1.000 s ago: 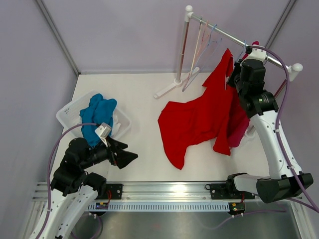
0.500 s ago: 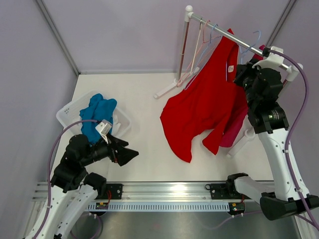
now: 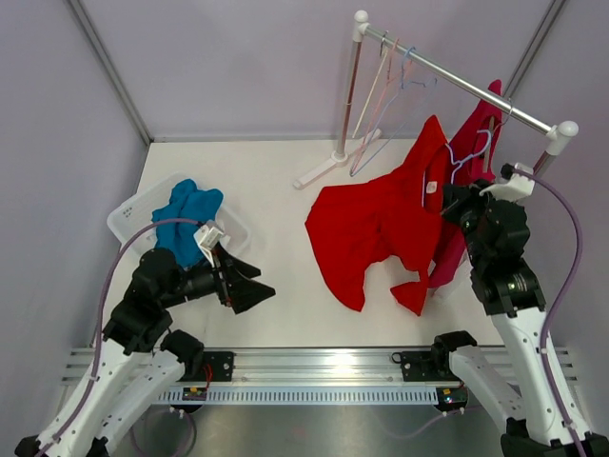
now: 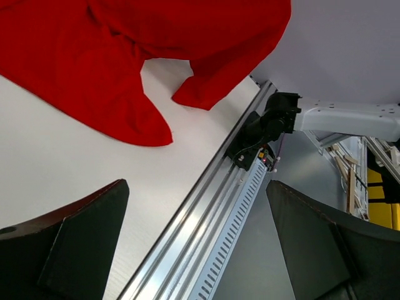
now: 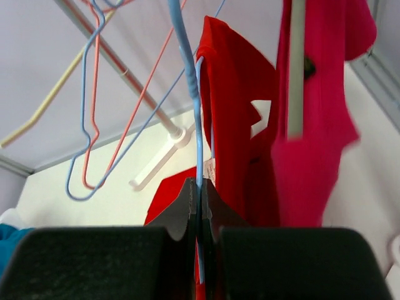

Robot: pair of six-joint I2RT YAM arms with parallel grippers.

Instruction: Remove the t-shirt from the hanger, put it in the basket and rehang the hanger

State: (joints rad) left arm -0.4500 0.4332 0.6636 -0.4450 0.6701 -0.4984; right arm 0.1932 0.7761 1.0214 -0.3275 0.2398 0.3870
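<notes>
Top view: right jaws, clamped on the hanger [image 5: 185,56], have moved level away from the rail [image 3: 447,70]; the t-shirt's lower part lies on the desk [image 3: 276,190], still hung. Left jaws gape idle.

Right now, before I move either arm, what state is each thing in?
left gripper: open, empty, above the table.
right gripper: shut on the light blue hanger.
light blue hanger: pinched by its wire.
red t-shirt: top raised at the hanger, lower part spread on the table.
magenta garment: hanging at the rail.
spare hangers: hanging empty.
blue garment: bunched in the white basket.
</notes>
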